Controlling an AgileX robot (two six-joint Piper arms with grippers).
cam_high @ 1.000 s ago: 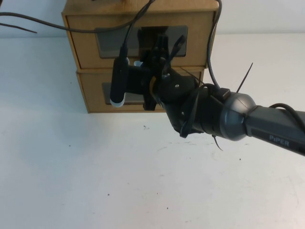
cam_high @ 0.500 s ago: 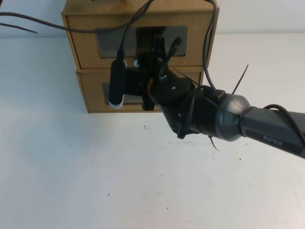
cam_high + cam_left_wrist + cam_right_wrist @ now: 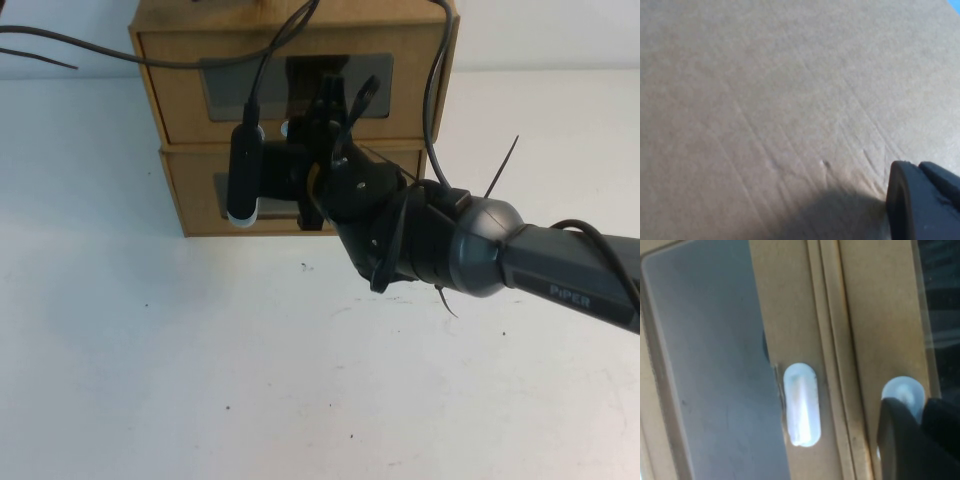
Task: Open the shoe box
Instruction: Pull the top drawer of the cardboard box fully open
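Shoe box position: the upper shoe box (image 3: 170, 90) sits stacked on a lower shoe box (image 3: 195, 205) at the far edge of the tabletop (image 3: 200, 380), left of centre, both fronts facing us.
Progress: we judge the task barely begun. Both drawer fronts sit flush in their shells and neither is pulled out.
Left to do: a pull has to be gripped firmly, then the drawer drawn straight out toward us.
Look of the box: brown cardboard, drawer-style, with a grey window (image 3: 225, 95) set into the front panel. The window's edge looks torn beside the white pull.
Pulls: in the right wrist view, a white pull (image 3: 800, 405) sits beside the grey window. A second white pull (image 3: 902, 387) lies beyond the seam, on the other box's front, partly hidden by the arm's dark tip.
Right gripper: the right gripper (image 3: 338, 100) is up against the upper box's front, over its window. We cannot tell whether it has closed on a pull.
Left gripper: the left gripper (image 3: 922, 200) shows only in its own wrist view, close to a plain cardboard surface (image 3: 765, 100). Whether it is spread or pressed together we cannot tell.
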